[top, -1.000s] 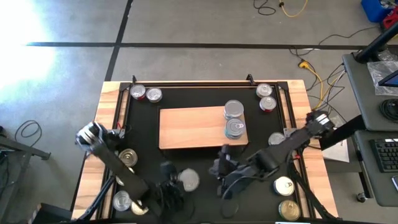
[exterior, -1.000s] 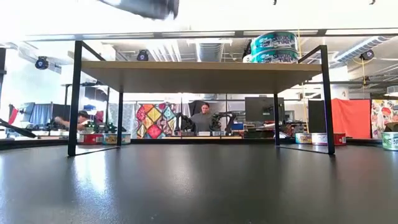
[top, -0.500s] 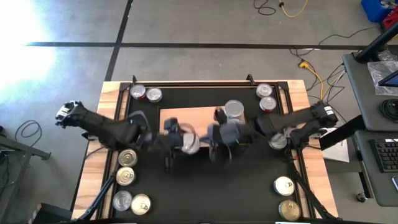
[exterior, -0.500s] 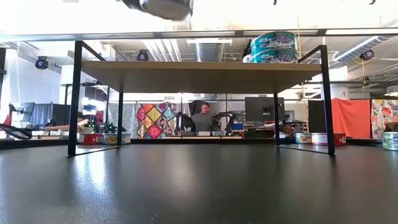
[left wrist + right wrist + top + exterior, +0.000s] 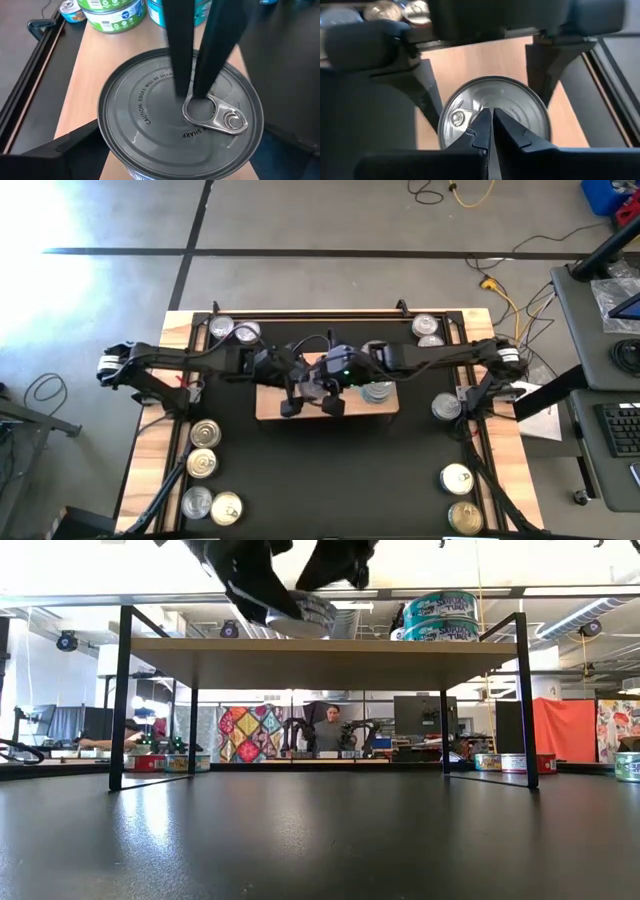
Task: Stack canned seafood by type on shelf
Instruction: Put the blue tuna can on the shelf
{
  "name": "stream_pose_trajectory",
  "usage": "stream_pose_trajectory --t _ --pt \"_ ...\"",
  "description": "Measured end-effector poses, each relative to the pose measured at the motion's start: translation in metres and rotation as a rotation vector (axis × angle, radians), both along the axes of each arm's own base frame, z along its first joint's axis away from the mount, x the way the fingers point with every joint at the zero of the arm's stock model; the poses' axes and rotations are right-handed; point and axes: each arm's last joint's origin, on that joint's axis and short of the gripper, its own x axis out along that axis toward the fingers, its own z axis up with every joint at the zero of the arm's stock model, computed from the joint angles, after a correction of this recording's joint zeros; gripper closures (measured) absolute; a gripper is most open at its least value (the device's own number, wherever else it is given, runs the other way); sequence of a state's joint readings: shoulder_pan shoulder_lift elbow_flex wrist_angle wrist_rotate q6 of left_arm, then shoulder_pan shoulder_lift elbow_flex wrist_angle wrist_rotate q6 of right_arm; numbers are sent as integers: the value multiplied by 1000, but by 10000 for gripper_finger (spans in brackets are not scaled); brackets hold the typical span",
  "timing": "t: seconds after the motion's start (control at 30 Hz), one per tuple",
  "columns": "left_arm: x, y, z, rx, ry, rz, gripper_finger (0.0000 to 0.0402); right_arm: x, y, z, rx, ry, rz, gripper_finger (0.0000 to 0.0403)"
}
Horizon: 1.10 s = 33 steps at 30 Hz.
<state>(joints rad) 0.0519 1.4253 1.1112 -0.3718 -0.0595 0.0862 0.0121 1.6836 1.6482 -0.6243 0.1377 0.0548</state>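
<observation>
A black mat (image 5: pixel 330 470) covers the wooden table, with a pale wood shelf (image 5: pixel 268 405) raised at its middle and loose tins around the edges. From the left, the left gripper (image 5: pixel 308 385) reaches over the shelf, its fingers spread wide around a silver pull-tab tin (image 5: pixel 180 127) held just above the board. From the right, the right gripper (image 5: pixel 490 131) presses its closed fingertips onto that tin's lid, beside 2 stacked teal-labelled tins (image 5: pixel 440 616).
</observation>
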Motion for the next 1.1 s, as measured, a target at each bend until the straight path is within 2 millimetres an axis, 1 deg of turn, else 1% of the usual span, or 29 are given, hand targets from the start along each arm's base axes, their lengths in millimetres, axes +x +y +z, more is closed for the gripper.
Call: stream_pose_trajectory --t 0.1,0.2,0.27,0.4,0.63,0.8,0.93,1.03,1.1 --pt "2 7 -7 -15 -6 -25 28 7 -7 -13 52 29 -64 390" --pt "4 9 -14 -23 15 -39 13 11 -11 -22 91 53 -98 390" --pt "4 8 -17 -24 30 -50 8 10 -12 -24 89 69 -100 390" --pt "5 8 -19 -23 36 -52 10 8 -16 -28 92 92 -116 390" --pt "6 10 -19 -17 32 -46 4 -1 -23 -37 86 205 -130 390" --pt "7 11 -22 -2 53 -11 3 -3 -28 -39 88 227 -141 390" --pt "8 15 -25 -14 66 13 2 -2 -29 -37 82 211 -138 390" --pt "9 15 -29 -41 84 12 2 2 -29 -33 95 167 -89 390" --pt "11 15 -31 -46 88 3 2 7 -28 -28 118 102 -54 390"
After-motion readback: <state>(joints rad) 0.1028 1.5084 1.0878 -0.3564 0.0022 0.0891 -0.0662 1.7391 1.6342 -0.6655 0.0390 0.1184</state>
